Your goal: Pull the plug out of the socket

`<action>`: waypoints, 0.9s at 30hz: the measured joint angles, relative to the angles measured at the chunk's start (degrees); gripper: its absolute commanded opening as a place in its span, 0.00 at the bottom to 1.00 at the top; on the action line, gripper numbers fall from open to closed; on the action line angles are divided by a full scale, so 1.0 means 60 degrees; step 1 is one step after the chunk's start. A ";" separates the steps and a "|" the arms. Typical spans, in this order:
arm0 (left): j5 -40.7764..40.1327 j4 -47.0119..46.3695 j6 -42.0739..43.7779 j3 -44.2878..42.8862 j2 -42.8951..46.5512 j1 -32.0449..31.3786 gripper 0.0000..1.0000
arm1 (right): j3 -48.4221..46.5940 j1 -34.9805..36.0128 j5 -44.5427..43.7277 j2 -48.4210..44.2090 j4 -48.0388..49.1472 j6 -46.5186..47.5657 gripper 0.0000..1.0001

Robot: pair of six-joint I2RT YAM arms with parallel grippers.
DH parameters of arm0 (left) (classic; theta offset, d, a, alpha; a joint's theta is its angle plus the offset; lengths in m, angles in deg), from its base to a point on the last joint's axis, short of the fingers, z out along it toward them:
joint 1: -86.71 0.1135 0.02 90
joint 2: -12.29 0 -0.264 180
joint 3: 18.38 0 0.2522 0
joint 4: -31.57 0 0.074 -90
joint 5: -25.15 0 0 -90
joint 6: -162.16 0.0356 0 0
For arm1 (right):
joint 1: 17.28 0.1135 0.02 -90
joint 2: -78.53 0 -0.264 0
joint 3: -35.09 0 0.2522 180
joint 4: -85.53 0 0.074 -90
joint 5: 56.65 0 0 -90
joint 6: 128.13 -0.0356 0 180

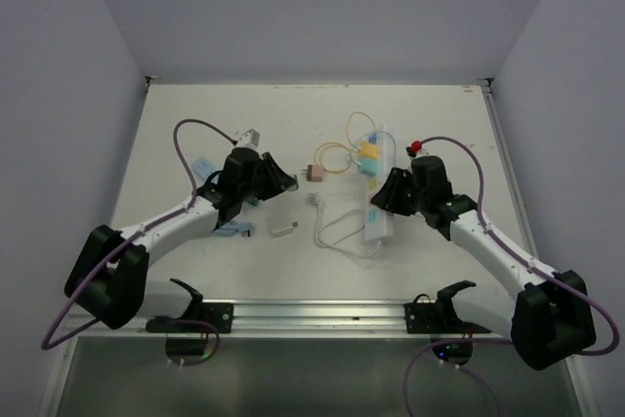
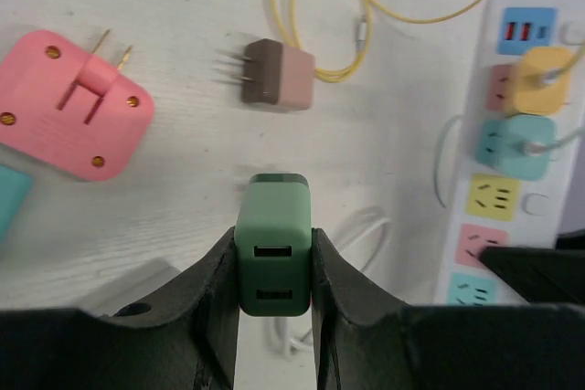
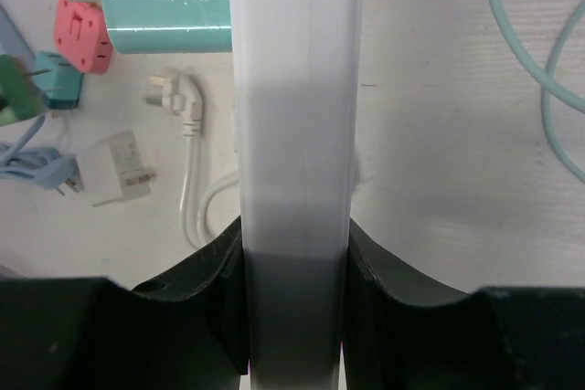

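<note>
The white power strip (image 1: 381, 158) lies right of the table's middle, with a yellow plug (image 2: 546, 79) and a teal plug (image 2: 516, 146) seated in its sockets. My right gripper (image 3: 294, 226) is shut on the strip's body (image 3: 297, 116) near its lower end, and in the top view it (image 1: 391, 192) sits over the strip. My left gripper (image 2: 272, 239) is shut on a green two-port USB plug (image 2: 272, 258) and holds it free, left of the strip (image 2: 512, 207) and above the table. In the top view this gripper (image 1: 278, 183) is left of centre.
A pink adapter (image 2: 73, 116) and a brown-pink plug (image 2: 279, 75) on a yellow cable lie loose on the table. A white adapter (image 1: 282, 229) and the strip's white cord plug (image 1: 317, 204) lie near the middle. Walls close in the table on three sides.
</note>
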 measured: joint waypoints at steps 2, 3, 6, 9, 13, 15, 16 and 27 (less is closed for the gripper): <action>0.0211 -0.0066 0.0295 0.0087 -0.0503 0.0375 0.04 | -0.0026 0.0004 0.0335 -0.0004 0.0142 0.0091 0.00; 0.0342 -0.0171 0.0455 0.0091 -0.0812 0.0506 0.05 | -0.0033 0.0004 0.0510 -0.0004 0.0219 0.0138 0.00; 0.0597 -0.0576 0.0823 0.0091 -0.1668 0.0696 0.13 | -0.0036 0.0029 0.0914 -0.0004 0.0433 0.0306 0.00; 0.0754 -0.0856 0.1031 0.0087 -0.2280 0.0780 0.25 | -0.0047 0.0040 0.1177 -0.0007 0.0503 0.0463 0.00; 0.0849 -0.1035 0.1042 0.0087 -0.2703 0.0903 0.31 | -0.0058 0.0036 0.1377 -0.0026 0.0499 0.0605 0.00; 0.0856 -0.1155 0.1042 0.0087 -0.2710 0.0965 0.35 | -0.0058 0.0036 0.1490 -0.0066 0.0499 0.0659 0.00; 0.0882 -0.1217 0.1042 0.0087 -0.2710 0.0998 0.39 | -0.0058 0.0036 0.1508 -0.0091 0.0503 0.0674 0.00; 0.1206 -0.1195 0.0892 0.0233 -0.1443 0.1111 0.97 | -0.0058 0.0040 0.1698 -0.0259 0.0448 0.0900 0.00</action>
